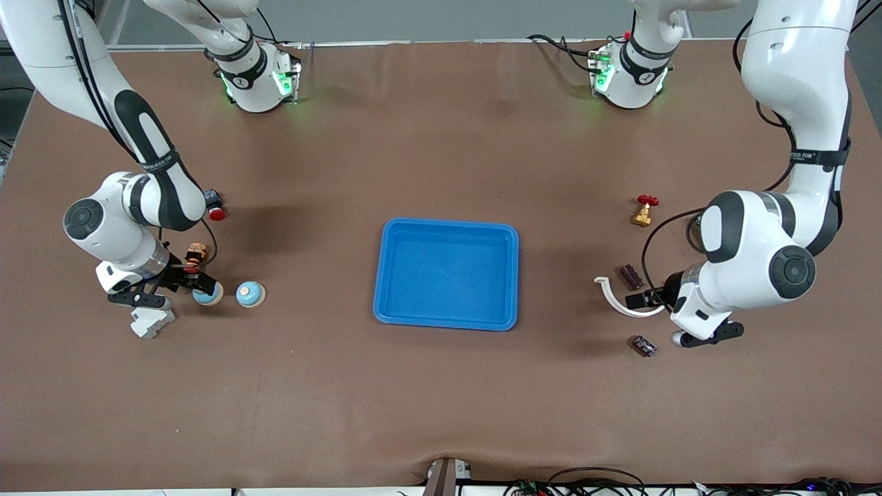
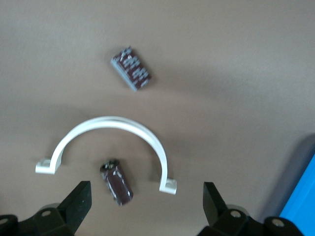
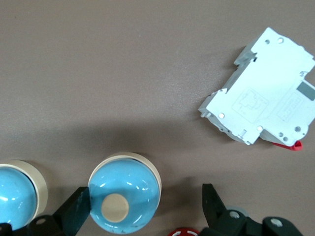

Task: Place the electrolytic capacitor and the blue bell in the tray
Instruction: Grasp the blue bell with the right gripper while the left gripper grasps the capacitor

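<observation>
Jaws on both arms stand wide with nothing in them, so I judge each pick is about to begin. My left gripper (image 2: 145, 204) hangs over the left arm's end of the counter, and in its wrist view the electrolytic capacitor (image 2: 117, 182), a dark brown cylinder lying on its side, sits just ahead of the open jaws, inside the arc of a white half-ring clamp (image 2: 110, 129); a second dark ribbed component (image 2: 130, 69) lies well apart past the clamp. To do this well I would come straight down with one finger on each side of the cylinder, keeping clear of the clamp's foot (image 2: 168, 185) so it is not dragged along. My right gripper (image 3: 145, 206) is over the right arm's end, jaws straddling one blue bell (image 3: 124, 191); a second bell (image 3: 17, 194) sits just beside it and a white circuit breaker (image 3: 261, 105) lies off to the side. The dome looks smooth, so I would close low on its cream base. The blue tray (image 1: 446, 274) waits empty mid-counter, between the two arms. The brown counter (image 1: 441, 399) is matte and mostly bare; a small brass valve with a red handle (image 1: 645, 210) and a red push button (image 1: 216, 204) lie away from both jaws.
</observation>
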You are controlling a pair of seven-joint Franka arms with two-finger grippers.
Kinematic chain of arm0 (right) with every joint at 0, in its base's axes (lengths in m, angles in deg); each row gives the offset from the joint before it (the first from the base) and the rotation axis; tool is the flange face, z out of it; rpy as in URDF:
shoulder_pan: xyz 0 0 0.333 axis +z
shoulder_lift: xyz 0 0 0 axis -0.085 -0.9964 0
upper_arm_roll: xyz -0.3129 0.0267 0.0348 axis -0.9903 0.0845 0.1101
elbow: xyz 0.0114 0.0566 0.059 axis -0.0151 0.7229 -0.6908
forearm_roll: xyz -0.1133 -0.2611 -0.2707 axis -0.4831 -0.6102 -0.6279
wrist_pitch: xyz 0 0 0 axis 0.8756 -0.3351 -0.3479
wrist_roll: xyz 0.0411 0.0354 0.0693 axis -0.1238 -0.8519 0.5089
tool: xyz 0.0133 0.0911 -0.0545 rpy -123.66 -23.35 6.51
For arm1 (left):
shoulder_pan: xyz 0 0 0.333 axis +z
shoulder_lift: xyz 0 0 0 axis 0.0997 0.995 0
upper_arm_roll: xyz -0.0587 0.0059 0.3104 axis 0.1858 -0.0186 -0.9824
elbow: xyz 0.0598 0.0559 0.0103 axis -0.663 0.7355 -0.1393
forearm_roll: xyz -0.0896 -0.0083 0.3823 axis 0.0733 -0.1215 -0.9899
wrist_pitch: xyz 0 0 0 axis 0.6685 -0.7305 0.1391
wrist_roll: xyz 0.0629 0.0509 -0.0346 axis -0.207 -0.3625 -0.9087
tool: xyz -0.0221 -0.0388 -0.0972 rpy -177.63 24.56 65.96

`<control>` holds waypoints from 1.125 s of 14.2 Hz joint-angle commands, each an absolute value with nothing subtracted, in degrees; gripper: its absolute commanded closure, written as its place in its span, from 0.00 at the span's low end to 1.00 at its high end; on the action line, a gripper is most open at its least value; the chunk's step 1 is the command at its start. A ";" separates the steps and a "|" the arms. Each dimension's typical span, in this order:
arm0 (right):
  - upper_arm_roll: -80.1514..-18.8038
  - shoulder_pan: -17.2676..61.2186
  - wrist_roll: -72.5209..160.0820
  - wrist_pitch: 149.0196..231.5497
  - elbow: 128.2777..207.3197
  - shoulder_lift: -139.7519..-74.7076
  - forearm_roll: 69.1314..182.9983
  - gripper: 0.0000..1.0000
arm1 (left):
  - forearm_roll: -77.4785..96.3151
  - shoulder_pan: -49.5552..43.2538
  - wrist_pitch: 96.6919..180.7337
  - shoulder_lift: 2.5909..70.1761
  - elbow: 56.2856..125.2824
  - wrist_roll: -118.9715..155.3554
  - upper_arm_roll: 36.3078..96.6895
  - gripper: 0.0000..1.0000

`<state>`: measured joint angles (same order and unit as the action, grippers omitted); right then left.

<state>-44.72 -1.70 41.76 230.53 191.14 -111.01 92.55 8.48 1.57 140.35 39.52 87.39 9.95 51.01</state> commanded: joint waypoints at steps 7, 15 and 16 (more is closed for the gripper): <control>-43.94 -1.19 41.39 230.23 189.89 -114.35 93.35 0.00 | 6.32 2.99 152.77 31.06 106.82 9.09 51.07 0.00; -43.68 -0.05 41.04 229.27 188.93 -114.09 93.44 1.00 | 6.93 3.00 159.71 36.15 110.34 8.65 51.07 0.00; -43.68 -0.04 40.08 229.18 188.66 -114.00 93.44 1.00 | 6.93 3.09 161.02 37.21 110.25 8.65 51.07 0.00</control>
